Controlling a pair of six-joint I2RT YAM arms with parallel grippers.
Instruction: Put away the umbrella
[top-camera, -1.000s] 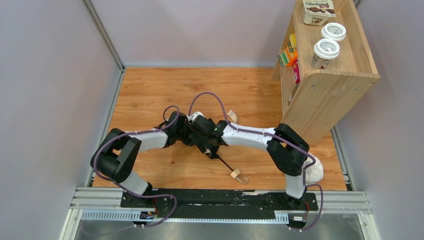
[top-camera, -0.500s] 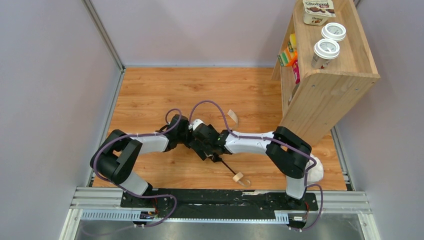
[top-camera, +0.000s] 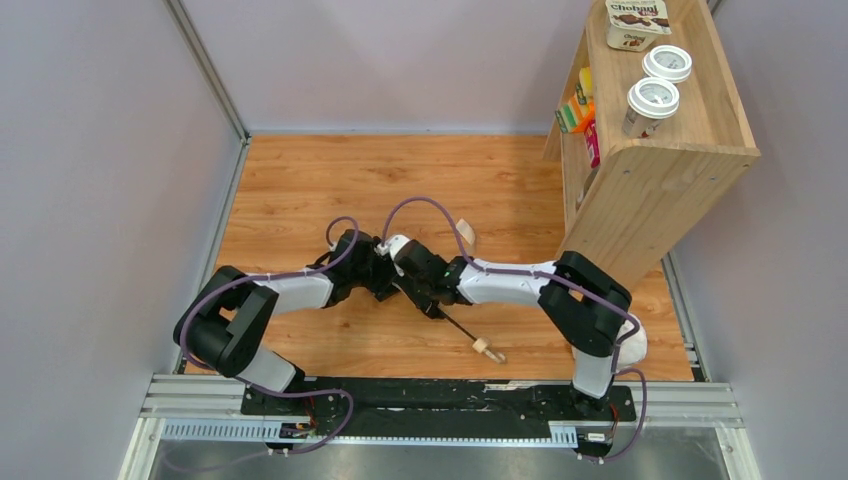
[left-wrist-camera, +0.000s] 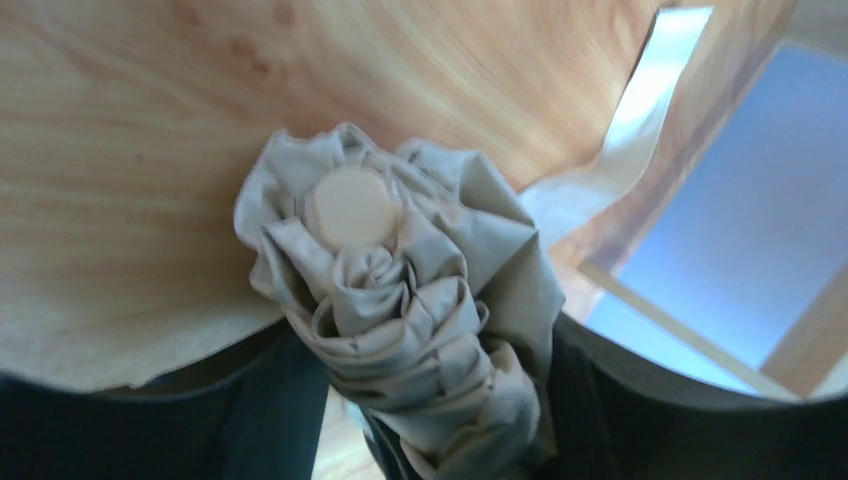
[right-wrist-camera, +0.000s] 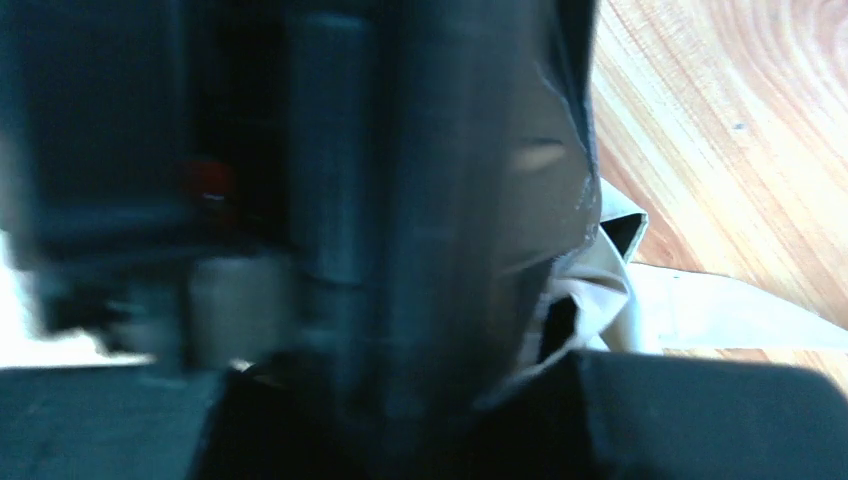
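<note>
The umbrella (top-camera: 397, 243) lies low over the wooden floor between my two grippers, which hide most of its canopy from above. Its thin dark shaft (top-camera: 458, 328) runs down-right to the small wooden knob handle (top-camera: 485, 349). The strap tab (top-camera: 465, 232) trails behind. My left gripper (top-camera: 372, 277) is opening around the cream folded canopy (left-wrist-camera: 400, 300), whose round tip cap (left-wrist-camera: 350, 205) faces the camera. My right gripper (top-camera: 418, 282) sits against the left one at the shaft end of the canopy. Its view is dark and blurred, with cream fabric (right-wrist-camera: 600, 280) between its fingers.
A wooden shelf unit (top-camera: 650, 170) stands at the right, holding snack packs and two lidded cups (top-camera: 652, 100) on top. A white lumpy plastic bag (top-camera: 630, 345) lies by the right arm's base. Grey walls close in the floor at the left and back.
Both grippers have shifted slightly with the umbrella. The handle end has slid a little to the right along the floor. The strap tab has stayed behind them.
</note>
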